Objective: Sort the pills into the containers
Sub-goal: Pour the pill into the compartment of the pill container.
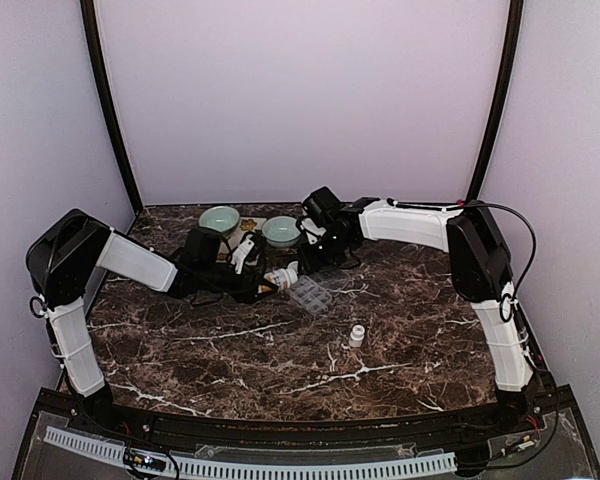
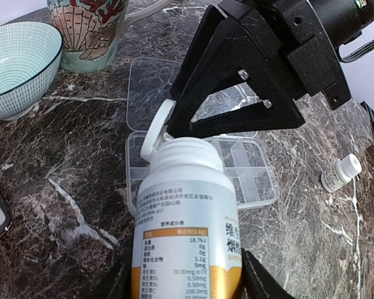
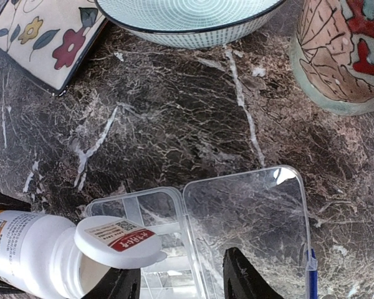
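Organiser box (image 1: pixel 310 296) lies open mid-table, and I see no pills in it. I judge the pouring step is in hand. The left gripper (image 2: pixel 187 269) clenches a white bottle (image 2: pixel 186 187) with its cap (image 3: pixel 118 240) flipped up and the box at its 12 o'clock. The right gripper (image 3: pixel 182 269) stands spread, grasping nothing. The next move calls for a gentle tilt over one compartment. The table (image 1: pixel 210 350) is dark marble, and pale lilac walls (image 1: pixel 300 90) surround it.

Dark brown marble tabletop (image 1: pixel 230 350): white veining. Clear plastic compartment organiser box (image 2: pixel 252 177): colourless, see-through. White plastic pill bottle (image 2: pixel 186 205): black print, orange band. Its round white flip cap (image 3: pixel 115 243): red-and-white sticker. Pale green ceramic bowl (image 2: pixel 15 65), 10 o'clock in left wrist view: fine stripes, dark rim. Ceramic mug (image 2: pixel 87 28), 11 o'clock: seashell print, red coral. Cream square tile (image 3: pixel 43 34): red, yellow flowers.
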`<control>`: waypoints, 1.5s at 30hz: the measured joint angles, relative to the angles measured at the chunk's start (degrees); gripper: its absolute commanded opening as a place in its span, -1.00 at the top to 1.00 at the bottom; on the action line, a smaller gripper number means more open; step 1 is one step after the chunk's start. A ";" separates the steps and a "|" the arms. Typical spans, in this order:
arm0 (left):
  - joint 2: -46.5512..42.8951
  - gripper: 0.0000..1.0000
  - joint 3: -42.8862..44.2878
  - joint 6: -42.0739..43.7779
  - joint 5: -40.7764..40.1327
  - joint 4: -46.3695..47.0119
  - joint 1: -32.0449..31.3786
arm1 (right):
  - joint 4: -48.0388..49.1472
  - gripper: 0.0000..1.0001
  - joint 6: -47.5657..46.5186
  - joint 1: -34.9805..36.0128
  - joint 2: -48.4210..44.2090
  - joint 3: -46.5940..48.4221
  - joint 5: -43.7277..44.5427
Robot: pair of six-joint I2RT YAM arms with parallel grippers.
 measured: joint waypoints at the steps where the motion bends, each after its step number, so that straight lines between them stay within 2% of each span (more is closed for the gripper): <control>1: 0.00 1.00 0.04 0.15 -0.09 -0.20 -0.11 | 0.02 0.07 0.00 0.00 0.00 0.00 0.00; 45: -2.58 1.00 3.89 5.60 -3.54 -11.04 -1.11 | 1.33 0.09 0.09 0.00 0.00 0.00 -0.92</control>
